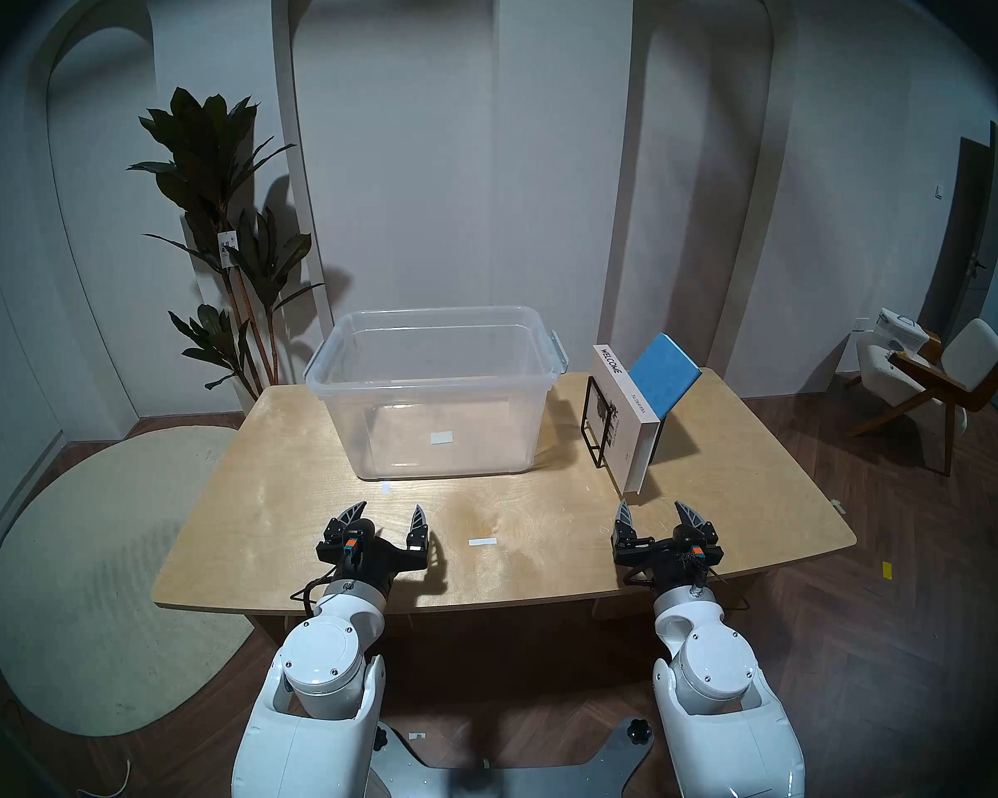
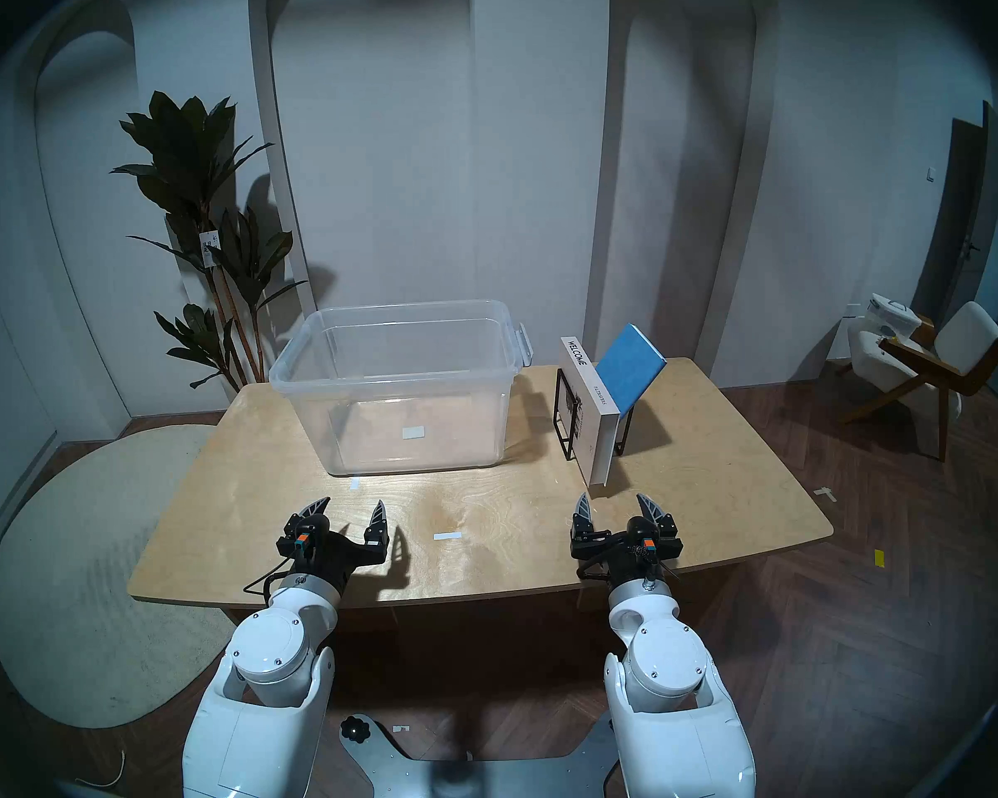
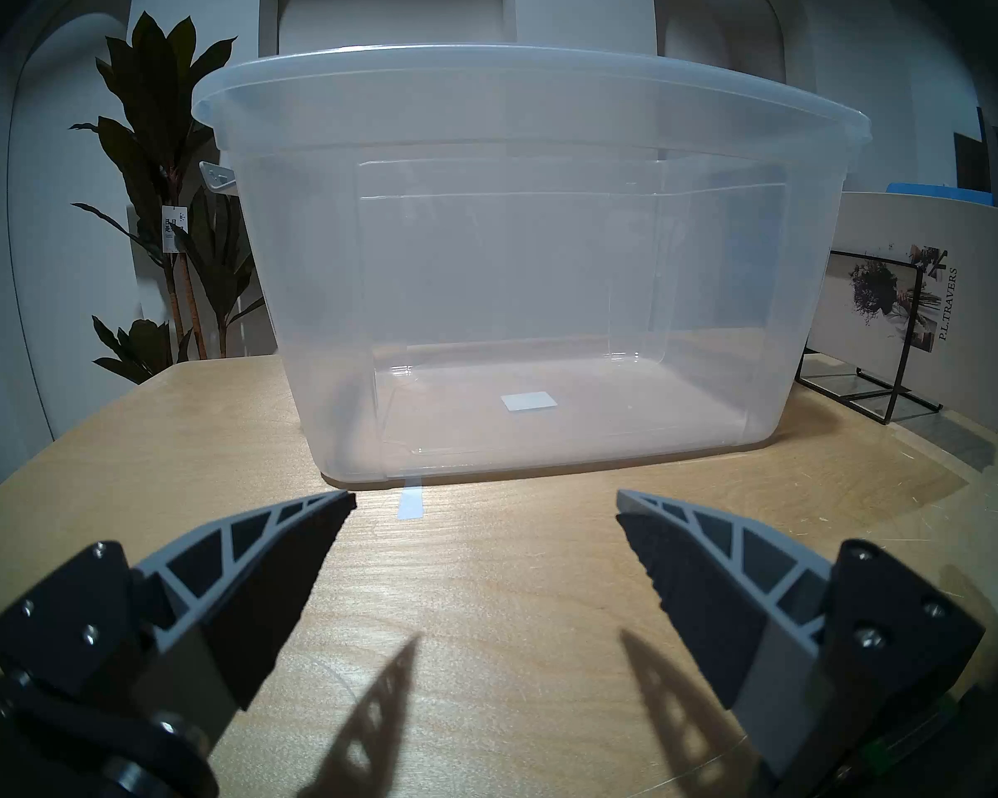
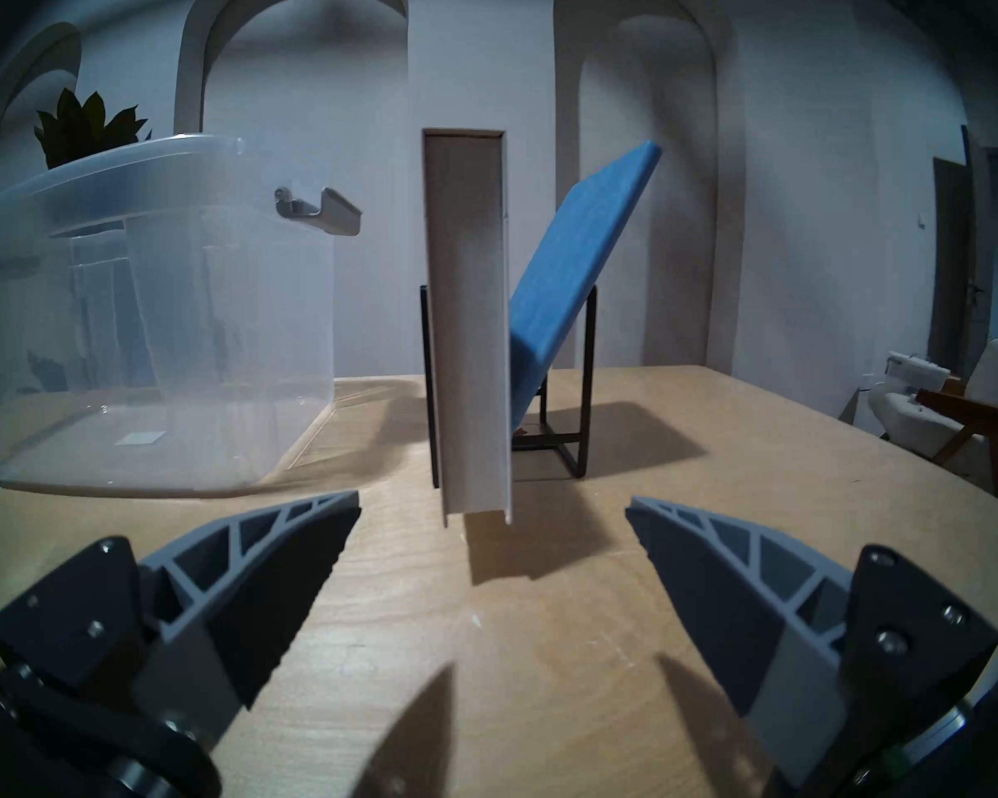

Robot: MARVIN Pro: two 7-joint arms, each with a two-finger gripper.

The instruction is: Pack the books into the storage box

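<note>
So far nothing is packed: I am seeing the storage box sitting empty at twelve o'clock on the bench, the white book and blue book waiting in the rack at two o'clock, both grippers' fingers spread apart, holding nothing.

A home-like living room: arched wall niches, potted plant, armchair, round rug, herringbone wood floor.
</note>
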